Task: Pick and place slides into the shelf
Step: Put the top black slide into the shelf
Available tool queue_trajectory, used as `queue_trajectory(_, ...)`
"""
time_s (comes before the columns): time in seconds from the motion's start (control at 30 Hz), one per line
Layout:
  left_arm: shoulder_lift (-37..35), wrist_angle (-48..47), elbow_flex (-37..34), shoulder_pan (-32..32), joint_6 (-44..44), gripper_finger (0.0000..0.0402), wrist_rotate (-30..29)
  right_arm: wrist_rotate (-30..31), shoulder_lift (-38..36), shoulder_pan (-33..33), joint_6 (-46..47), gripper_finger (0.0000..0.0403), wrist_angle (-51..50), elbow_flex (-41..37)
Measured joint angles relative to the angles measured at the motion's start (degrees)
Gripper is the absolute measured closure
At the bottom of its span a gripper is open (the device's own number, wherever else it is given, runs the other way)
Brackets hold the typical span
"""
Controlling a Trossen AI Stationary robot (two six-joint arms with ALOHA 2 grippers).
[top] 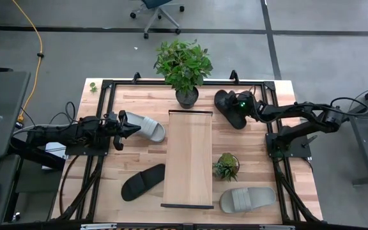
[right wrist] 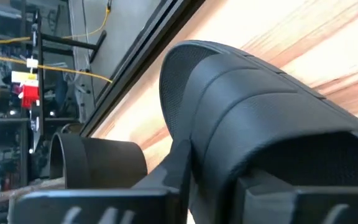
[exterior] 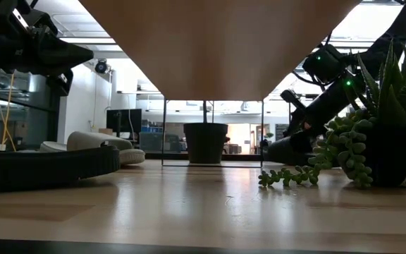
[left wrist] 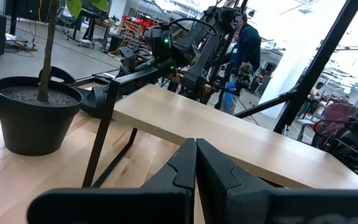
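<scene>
My right gripper (top: pixel 234 106) (right wrist: pixel 216 186) is at the far right of the table, shut on a black slide (top: pixel 225 105) (exterior: pixel 287 149). My left gripper (top: pixel 131 128) (left wrist: pixel 196 167) is shut and empty. It hovers over the left end of a light grey slide (top: pixel 147 127) (exterior: pixel 94 143), which lies sole-down on the table left of the shelf. The shelf (top: pixel 189 158) is a long pale board at the table's middle. A second black slide (top: pixel 142 181) lies near-left of it, and a second grey slide (top: pixel 246 199) lies near-right. My right gripper has the black slide's wide ribbed strap (right wrist: pixel 229 143) between its two fingers (right wrist: pixel 174 169). It comes slanting down from the table's right. In the low view the slide's underside sits at about tabletop level, and I cannot tell whether it is lifted clear.
A tall potted plant (top: pixel 184 64) (left wrist: pixel 33 112) stands at the shelf's far end. A small succulent (top: pixel 226 165) (exterior: pixel 372 141) stands right of the shelf. Black frame rails (top: pixel 104 96) run along the table's sides. People and equipment show in the room beyond the table.
</scene>
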Motion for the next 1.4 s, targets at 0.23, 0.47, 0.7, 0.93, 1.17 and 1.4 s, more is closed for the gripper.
queue_trajectory(0.23,0.0,0.0,0.0,0.0,0.0,0.0401,0.0,-1.3,-3.5,0.0,-1.9,0.0394,-0.2,0.0)
queue_trajectory(0.47,0.0,0.0,0.0,0.0,0.0,0.0401,0.0,-2.0,-12.5,0.0,-4.4,0.0400,-5.8,0.0)
queue_trajectory(0.7,0.0,0.0,0.0,0.0,0.0,0.0401,0.0,0.2,-25.5,0.0,-8.4,0.0401,-16.2,0.0)
queue_trajectory(0.93,0.0,0.0,0.0,0.0,0.0,0.0401,0.0,-1.3,-36.4,0.0,-10.8,0.0402,-19.2,0.0)
queue_trajectory(1.17,0.0,0.0,0.0,0.0,-1.2,0.0401,0.0,-6.5,-42.2,0.0,-12.5,0.0402,-25.7,4.9)
queue_trajectory(1.4,0.0,0.0,0.0,0.0,-1.5,0.0401,0.0,-11.0,-42.5,0.0,-17.6,0.0402,-42.0,16.6)
